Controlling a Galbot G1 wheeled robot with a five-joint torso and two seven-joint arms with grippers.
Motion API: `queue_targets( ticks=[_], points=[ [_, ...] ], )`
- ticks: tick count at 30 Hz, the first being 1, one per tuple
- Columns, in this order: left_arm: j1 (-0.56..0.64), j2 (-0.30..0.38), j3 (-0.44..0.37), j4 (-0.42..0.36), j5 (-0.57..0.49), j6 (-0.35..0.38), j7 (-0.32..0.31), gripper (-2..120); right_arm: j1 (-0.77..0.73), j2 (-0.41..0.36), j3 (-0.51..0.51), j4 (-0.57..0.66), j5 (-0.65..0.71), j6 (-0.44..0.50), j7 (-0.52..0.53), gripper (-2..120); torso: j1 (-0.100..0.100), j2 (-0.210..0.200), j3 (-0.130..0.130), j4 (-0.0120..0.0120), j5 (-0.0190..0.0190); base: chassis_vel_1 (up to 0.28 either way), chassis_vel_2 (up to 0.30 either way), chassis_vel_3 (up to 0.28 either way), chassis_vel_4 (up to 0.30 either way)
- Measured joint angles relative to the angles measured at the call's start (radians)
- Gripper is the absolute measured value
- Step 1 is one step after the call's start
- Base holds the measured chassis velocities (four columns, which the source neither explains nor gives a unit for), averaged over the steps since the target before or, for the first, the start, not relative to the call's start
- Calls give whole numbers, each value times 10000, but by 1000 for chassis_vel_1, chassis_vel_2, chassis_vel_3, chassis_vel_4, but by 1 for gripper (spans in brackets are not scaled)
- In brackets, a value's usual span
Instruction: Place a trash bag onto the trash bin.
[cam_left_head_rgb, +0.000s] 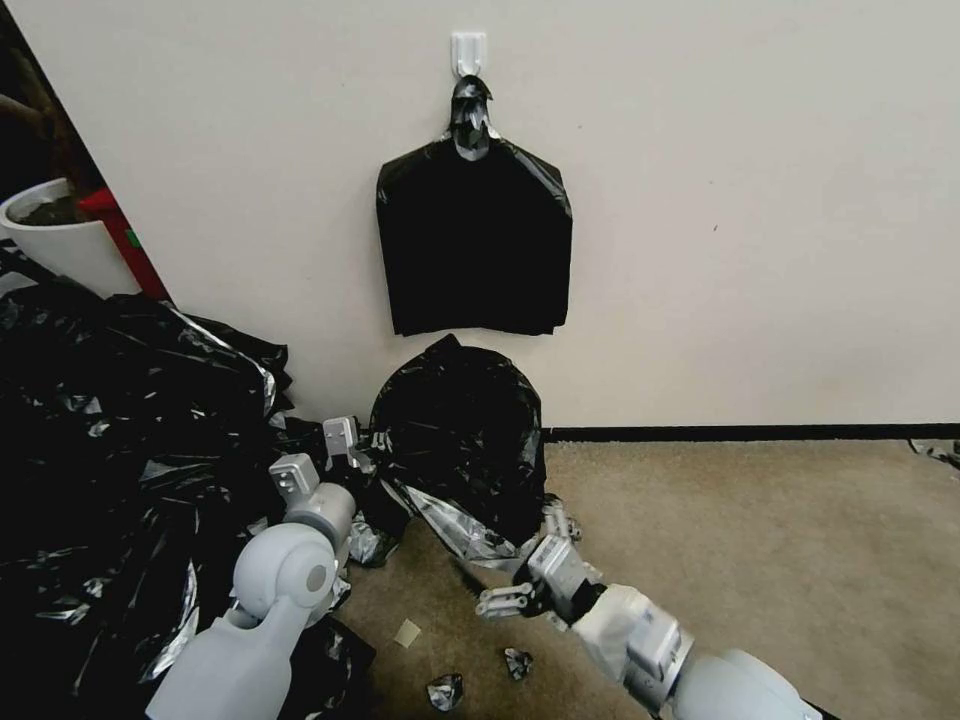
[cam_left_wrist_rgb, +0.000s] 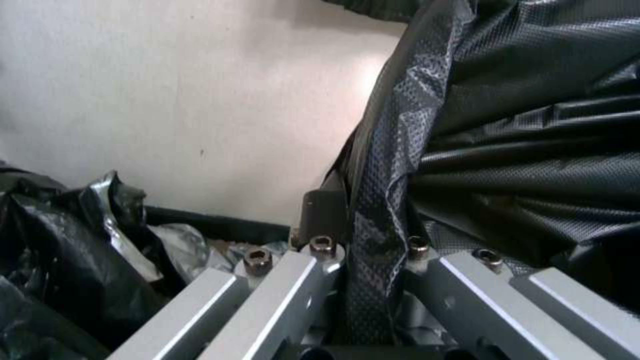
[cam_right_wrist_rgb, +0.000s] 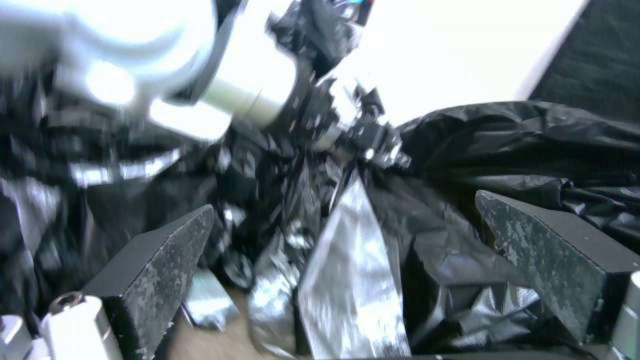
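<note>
The trash bag (cam_left_head_rgb: 460, 440) drapes whatever stands beneath it — hidden; at ten o'clock, the planter pot (cam_left_head_rgb: 60, 240) is edge-cut.

No text, label, brand, number or sign can be read anywhere in these views.
</note>
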Motion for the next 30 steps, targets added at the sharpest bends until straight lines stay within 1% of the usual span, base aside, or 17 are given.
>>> queue_targets(
  ticks=[2, 3, 4, 7, 8, 10, 11, 12, 13, 14, 17, 19, 22, 24, 26, 28, 30],
  points=[
    [7, 6, -39, -63, -53, 0, -31, 3, 140, 111, 32, -298, -1414, -20, -22, 100, 0, 0, 0, -1, 1, 0, 0, 0, 0],
    [7, 6, -39, -63, -53, 0, -31, 3, 140, 111, 32, -298, -1414, -20, -22, 100, 0, 0, 0, -1, 1, 0, 0, 0, 0],
    [10, 9, -60, -108, -120, 0, -67, 3, 242, 182, 41, -431, -2010, -116, 15, 99, 0, 0, 0, 0, 1, 0, 0, 0, 0],
    [10, 26, -107, -227, -306, 5, -209, 2, 435, 303, 5, -586, -2681, -329, 273, 88, 0, 0, 0, 0, 1, 0, 0, 0, 0],
    [10, 26, -107, -227, -306, 5, -209, 2, 435, 303, 5, -586, -2681, -329, 273, 88, 0, 0, 0, 0, 1, 0, 0, 0, 0],
    [11, 58, -144, -299, -353, 9, -273, 2, 524, 336, -72, -619, -2731, -395, 502, 78, 0, 0, 0, 0, 1, 0, 0, 0, 0],
    [11, 58, -144, -299, -353, 9, -273, 2, 524, 336, -72, -619, -2731, -395, 502, 78, 0, 0, 0, 0, 1, 0, 0, 0, 0],
    [14, 68, -155, -319, -360, 9, -300, 2, 535, 337, -100, -627, -2726, -398, 567, 71, 0, 0, 0, 0, 1, 0, 0, 0, 0],
    [17, 74, -166, -340, -371, 10, -335, 2, 534, 338, -126, -641, -2714, -383, 627, 67, 0, 0, 0, 0, 1, 0, 0, 0, 0],
    [17, 74, -166, -340, -371, 10, -335, 2, 534, 338, -126, -641, -2714, -383, 627, 67, 0, 0, 0, 0, 1, 0, 0, 0, 0],
    [41, 51, -192, -404, -390, 14, -430, 2, 487, 381, -170, -727, -2691, -295, 749, 51, 0, 0, 0, 0, 1, 0, 0, 0, 0],
    [59, 38, -193, -421, -391, 16, -449, 2, 476, 391, -179, -748, -2686, -294, 749, 48, 0, 0, 0, 0, 1, 0, 0, 0, 0],
    [142, -14, -198, -501, -392, 24, -534, 2, 457, 414, -265, -838, -2656, -307, 744, 33, 0, 0, 0, 0, 1, 0, 0, 0, 0],
    [162, -20, -199, -519, -392, 23, -550, 2, 454, 418, -290, -850, -2639, -310, 736, 30, 0, 0, 0, 0, 1, 0, 0, 0, 0],
    [230, -31, -225, -605, -391, 25, -628, 2, 456, 454, -395, -893, -2535, -296, 603, 18, 0, 0, 0, 0, 1, 0, 0, 0, 0],
    [250, -32, -232, -637, -390, 27, -645, 2, 470, 473, -416, -915, -2487, -255, 500, 15, 0, 0, 0, 0, 0, 0, 0, 0, 0],
    [308, -34, -252, -738, -395, 60, -684, 2, 611, 586, -472, -1052, -2310, -32, 9, 5, 0, 0, 0, 0, 0, 0, 0, 0, 0]
  ],
)
